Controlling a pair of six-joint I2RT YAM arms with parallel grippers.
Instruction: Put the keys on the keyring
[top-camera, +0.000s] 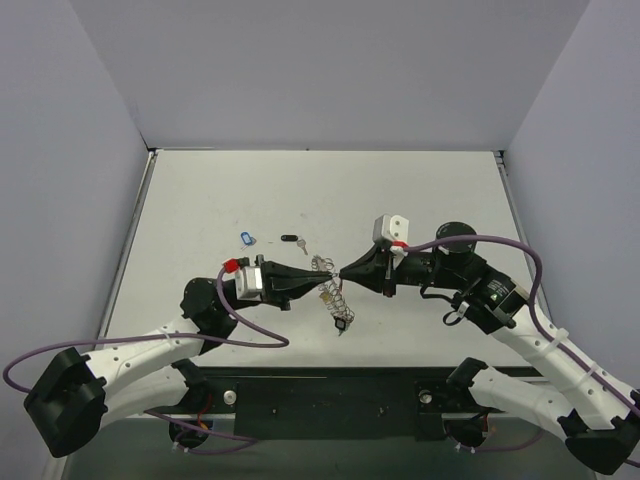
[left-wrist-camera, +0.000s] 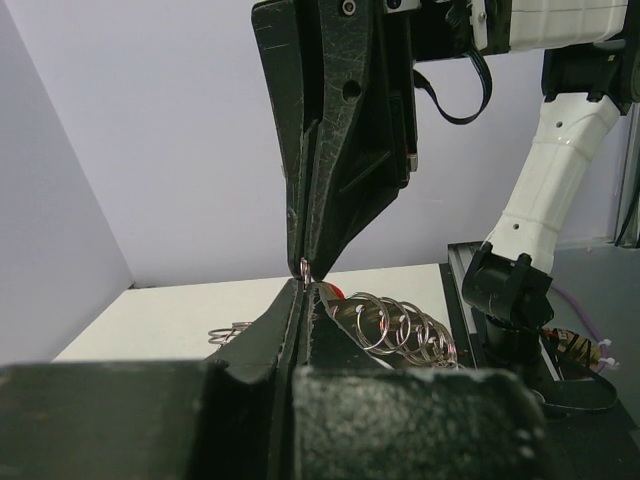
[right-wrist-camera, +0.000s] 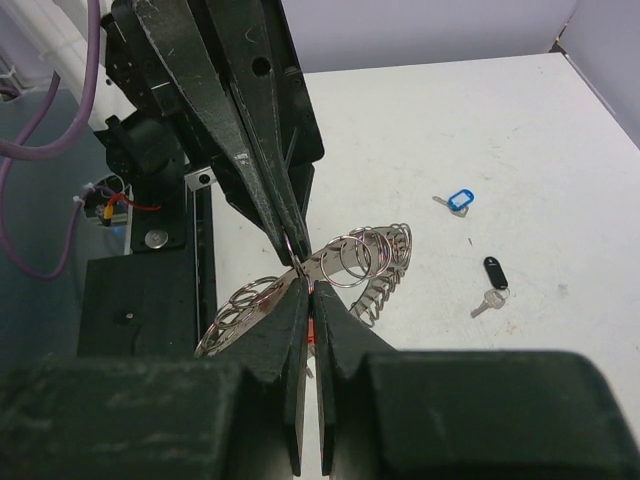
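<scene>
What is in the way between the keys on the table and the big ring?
Nothing visible. Only bare table lies between the blue key, the black key and the keyring. The left gripper and right gripper both have their fingers shut on the keyring.

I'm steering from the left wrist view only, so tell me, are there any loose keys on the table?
Observer: Yes. A blue-tagged key lies on the table, beyond the left end effector.
Operator: Just that one?
Observer: No. A black-tagged key lies to its right, apart from it.
Operator: And which way does the keyring run, seen from above?
Observer: The keyring trails from the left end effector's tip toward the table's near edge.
</scene>
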